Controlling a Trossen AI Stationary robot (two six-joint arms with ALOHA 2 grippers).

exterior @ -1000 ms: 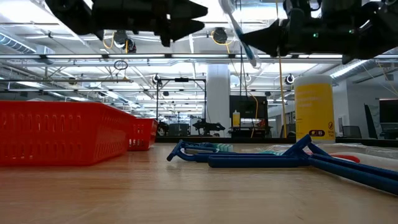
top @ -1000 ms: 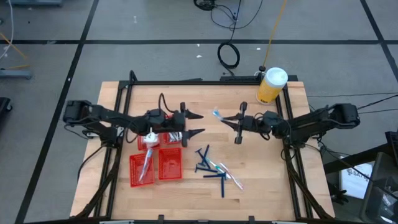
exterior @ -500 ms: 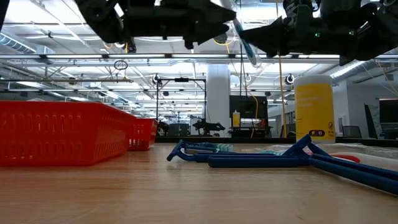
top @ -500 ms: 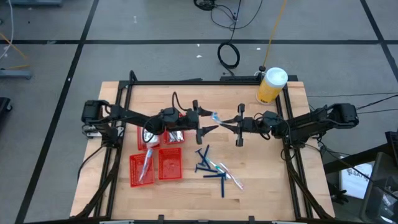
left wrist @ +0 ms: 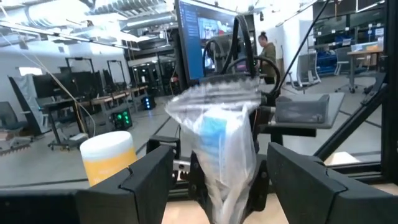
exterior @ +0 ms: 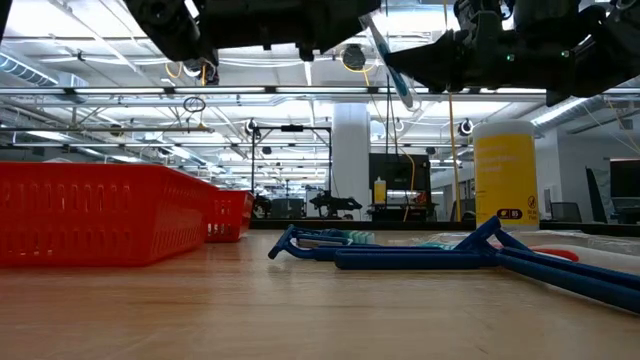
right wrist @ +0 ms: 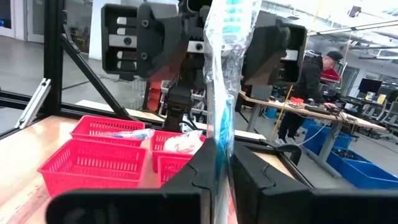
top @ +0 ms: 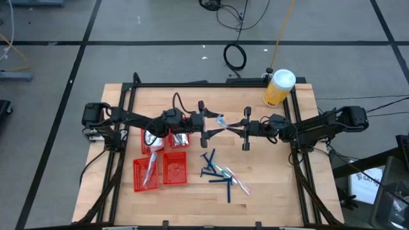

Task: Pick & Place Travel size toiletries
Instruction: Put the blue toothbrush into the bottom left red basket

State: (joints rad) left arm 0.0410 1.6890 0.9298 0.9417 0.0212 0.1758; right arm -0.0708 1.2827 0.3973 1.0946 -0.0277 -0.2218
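Right gripper (top: 231,124) pinches toothbrush (top: 222,119) — left gripper (top: 215,125) straddles it.

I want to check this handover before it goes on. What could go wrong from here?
1. The right pincer is shut only on the low end of the clear-wrapped light-blue toothbrush, so the slippery wrap may slide out.
2. The open left pincer surrounds its tip and may close on loose wrapper only.
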